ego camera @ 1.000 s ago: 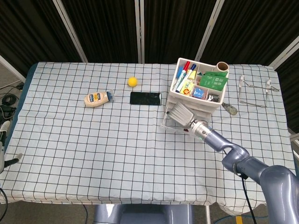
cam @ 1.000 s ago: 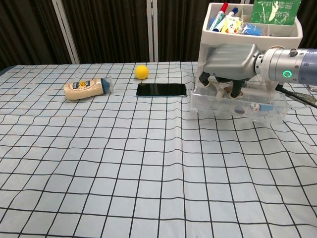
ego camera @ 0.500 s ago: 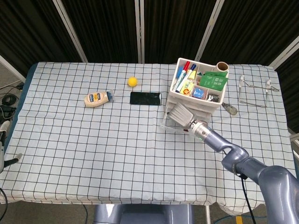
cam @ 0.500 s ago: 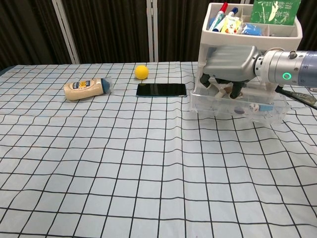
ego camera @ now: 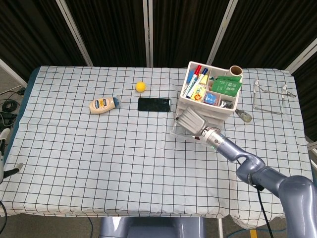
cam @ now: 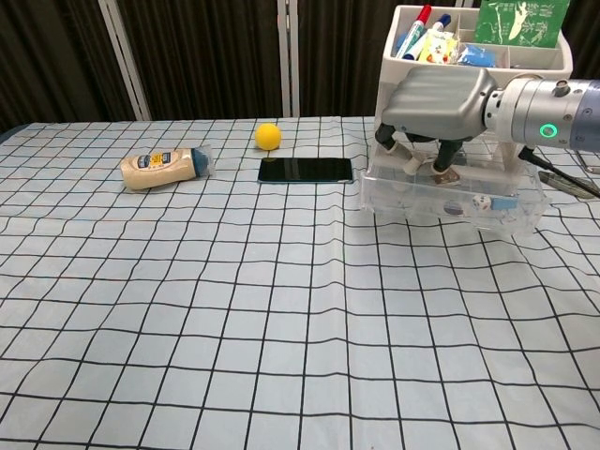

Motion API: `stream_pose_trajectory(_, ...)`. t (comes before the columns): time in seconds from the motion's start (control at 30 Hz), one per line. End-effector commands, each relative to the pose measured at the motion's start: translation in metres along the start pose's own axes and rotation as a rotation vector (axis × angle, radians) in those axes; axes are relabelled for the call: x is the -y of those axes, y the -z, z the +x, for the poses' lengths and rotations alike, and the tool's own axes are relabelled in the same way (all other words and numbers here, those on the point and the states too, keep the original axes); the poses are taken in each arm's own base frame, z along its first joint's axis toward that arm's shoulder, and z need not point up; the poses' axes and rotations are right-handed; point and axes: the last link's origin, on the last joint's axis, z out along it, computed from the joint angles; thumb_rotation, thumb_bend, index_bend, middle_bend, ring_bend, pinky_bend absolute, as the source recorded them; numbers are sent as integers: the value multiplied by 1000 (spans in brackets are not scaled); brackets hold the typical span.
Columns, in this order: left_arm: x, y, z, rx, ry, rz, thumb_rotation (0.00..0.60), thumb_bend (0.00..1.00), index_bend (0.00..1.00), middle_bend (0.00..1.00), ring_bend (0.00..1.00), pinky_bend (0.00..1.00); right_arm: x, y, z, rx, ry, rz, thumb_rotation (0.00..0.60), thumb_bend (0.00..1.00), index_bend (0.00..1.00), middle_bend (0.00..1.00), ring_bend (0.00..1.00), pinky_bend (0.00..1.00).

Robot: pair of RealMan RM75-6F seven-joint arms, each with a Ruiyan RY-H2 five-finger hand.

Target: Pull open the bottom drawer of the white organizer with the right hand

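Observation:
The white organizer (ego camera: 213, 111) (cam: 473, 73) stands at the back right of the table, its top compartments full of pens and packets. Its clear bottom drawer (cam: 450, 202) (ego camera: 177, 131) is pulled out toward me, with small items inside. My right hand (cam: 436, 103) (ego camera: 192, 120) hovers just over the drawer's front part, palm down. Its fingers (cam: 441, 167) hang loosely apart at about rim height and grip nothing. Only a sliver of my left hand (ego camera: 3, 157) shows at the left edge of the head view, beside the table.
A black phone (cam: 306, 170) lies just left of the drawer, with a yellow ball (cam: 268, 136) behind it. A mayonnaise bottle (cam: 164, 167) lies further left. A wire rack (ego camera: 270, 96) and a small tool (ego camera: 242, 115) sit right of the organizer.
My right hand has lifted only slightly, and its fingers are still just behind the drawer's front. The drawer stays pulled out.

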Motion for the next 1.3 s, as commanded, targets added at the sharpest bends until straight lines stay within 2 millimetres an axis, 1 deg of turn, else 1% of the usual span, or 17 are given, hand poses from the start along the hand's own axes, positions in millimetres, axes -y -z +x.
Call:
stream_pose_trajectory(0.03,-2,0,2,-1,3,-9,600,44,0,0,0,0,-4,4,6,-15,10,-11,600,235,651,1000,1000,1000)
stream_pose_trajectory(0.23,-12,3,6,-12,26,-47,600,43,0,0,0,0,-14,18,21,-53,26,-43,600,235,651,1000,1000,1000)
stream_pose_trajectory(0.47,-20,11,4,7,43,-83,600,44,0,0,0,0,-26,46,36,-95,9,-98,600,234,651,1000,1000,1000)
stream_pose_trajectory(0.63,-25,22,6,-3,69,-113,600,44,0,0,0,0,-38,80,44,-127,-5,-163,600,233,652,1000,1000,1000)
stream_pose_trajectory(0.83,-27,34,9,-16,94,-146,600,44,0,0,0,0,-47,120,45,-134,-43,-244,600,233,653,1000,1000,1000)
stream_pose_trajectory(0.97,-27,43,10,-17,111,-163,600,44,0,0,0,0,-55,151,41,-134,-54,-316,600,232,652,1000,1000,1000)
stream_pose_trajectory(1.03,-27,46,11,-26,112,-177,600,44,0,0,0,0,-58,165,36,-122,-53,-350,600,231,650,1000,1000,1000)
stream_pose_trajectory(1.2,-31,53,12,-31,112,-225,600,44,0,0,0,0,-58,203,14,-59,-67,-416,600,230,648,1000,1000,1000)
stream_pose_trajectory(1.3,-33,57,11,-28,116,-252,600,44,0,0,0,0,-53,218,-1,-14,-73,-426,600,230,646,1000,1000,1000)
